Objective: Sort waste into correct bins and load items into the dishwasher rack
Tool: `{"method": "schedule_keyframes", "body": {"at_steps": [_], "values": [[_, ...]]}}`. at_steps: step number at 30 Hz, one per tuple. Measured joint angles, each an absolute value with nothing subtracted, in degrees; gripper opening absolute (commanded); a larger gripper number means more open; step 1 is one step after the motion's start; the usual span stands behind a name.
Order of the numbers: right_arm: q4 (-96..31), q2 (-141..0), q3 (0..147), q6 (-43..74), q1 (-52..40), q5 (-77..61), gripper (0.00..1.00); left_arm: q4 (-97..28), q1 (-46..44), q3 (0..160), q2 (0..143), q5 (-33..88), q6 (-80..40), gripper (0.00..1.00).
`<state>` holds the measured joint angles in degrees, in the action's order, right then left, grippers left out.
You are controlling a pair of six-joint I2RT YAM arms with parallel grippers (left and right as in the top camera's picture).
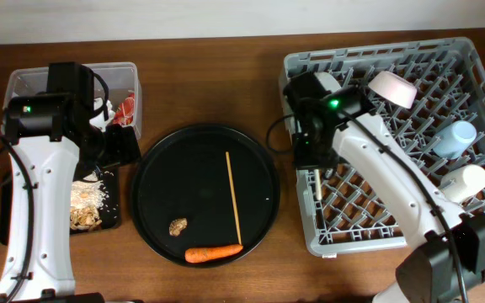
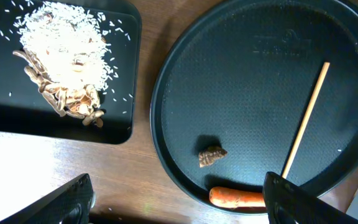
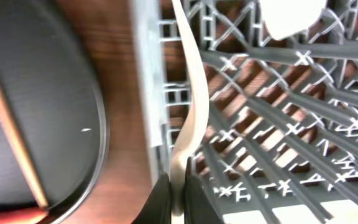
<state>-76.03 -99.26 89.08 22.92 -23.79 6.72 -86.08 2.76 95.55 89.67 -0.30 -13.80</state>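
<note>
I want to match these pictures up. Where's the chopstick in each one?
Overhead: chopstick lies centre, on the round tray.
Left wrist: chopstick slants at right, on the tray.
Right wrist: chopstick blurred at far left, on the tray.
Shared landmark: the round tray.

Two cups (image 1: 455, 139) (image 1: 466, 181), one bowl (image 1: 392, 87), one chopstick (image 1: 233, 195), one carrot (image 1: 214, 252), one fork (image 3: 191, 112).
</note>
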Motion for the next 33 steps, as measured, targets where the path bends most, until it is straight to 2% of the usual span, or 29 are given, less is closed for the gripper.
{"method": "schedule_keyframes", "body": {"at_steps": [3, 5, 8, 11, 13, 19, 25, 33], "values": [[-72.8, -99.5, 83.9, 21.4, -23.0, 7.1, 0.05, -86.2, 2.8, 95.5, 89.7, -0.3, -13.8, 0.87], [-70.8, -99.6, 81.9, 20.8, -23.0, 7.1, 0.14, -86.1, 2.8, 95.5, 89.7, -0.3, -13.8, 0.87], [-68.9, -99.6, 81.0, 20.2, -23.0, 7.2, 0.2, -86.2, 2.8, 95.5, 89.7, -0.3, -13.8, 0.87], [-68.4, -99.6, 81.2, 20.2, -23.0, 7.3, 0.38, -86.1, 2.8, 95.5, 89.7, -0.3, -13.8, 0.87], [-70.1, -99.6, 82.8, 19.4, -23.0, 7.5, 0.44, -86.2, 2.8, 95.5, 89.7, -0.3, -13.8, 0.87], [-72.2, -99.6, 93.6, 19.6, -24.3, 5.0, 0.47, -86.2, 2.8, 95.5, 89.7, -0.3, -14.0, 0.87], [-66.2, -100.6, 93.3, 23.2, -34.8, -1.1, 0.48, -86.2, 2.8, 95.5, 89.7, -0.3, -14.0, 0.87], [-59.2, -115.1, 90.8, 27.7, -41.9, -2.7, 0.48, -86.1, 2.8, 95.5, 89.7, -0.5, -14.0, 0.87]]}}
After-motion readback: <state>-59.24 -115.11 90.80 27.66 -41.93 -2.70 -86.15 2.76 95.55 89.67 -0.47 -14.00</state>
